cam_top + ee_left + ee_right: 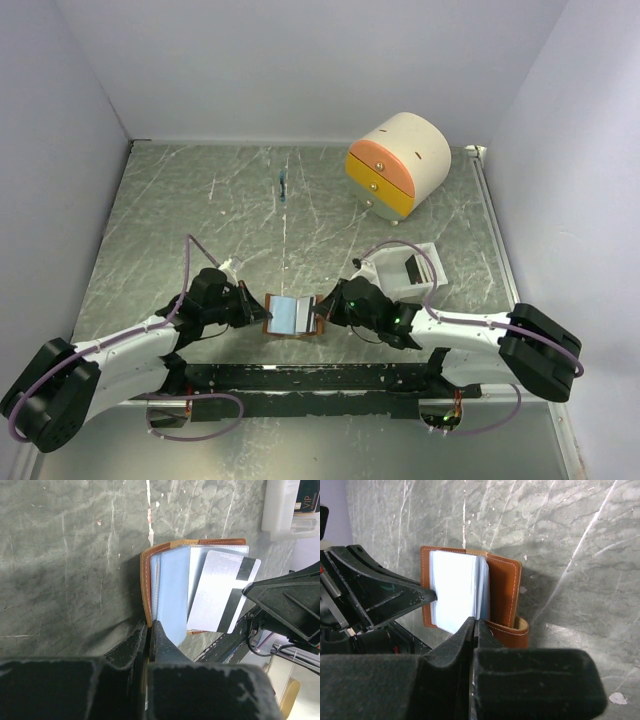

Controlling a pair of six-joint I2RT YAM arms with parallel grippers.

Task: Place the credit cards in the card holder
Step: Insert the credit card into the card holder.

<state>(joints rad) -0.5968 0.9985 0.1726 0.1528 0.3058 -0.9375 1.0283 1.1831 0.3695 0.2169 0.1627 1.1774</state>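
Both jaws clenched: left gripper (260, 313) is gripping card holder (290, 316) by its brown edge, right gripper (322, 312) is holding striped credit card (220, 592) over its pockets.

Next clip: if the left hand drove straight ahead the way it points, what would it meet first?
The card holder, whose near edge the left hand pinches; it would just push it. Directly beyond, probably the right hand gripping a credit card.

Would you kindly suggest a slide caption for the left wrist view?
Left fingers pinch the open brown wallet; a silver striped card sits over its pockets.
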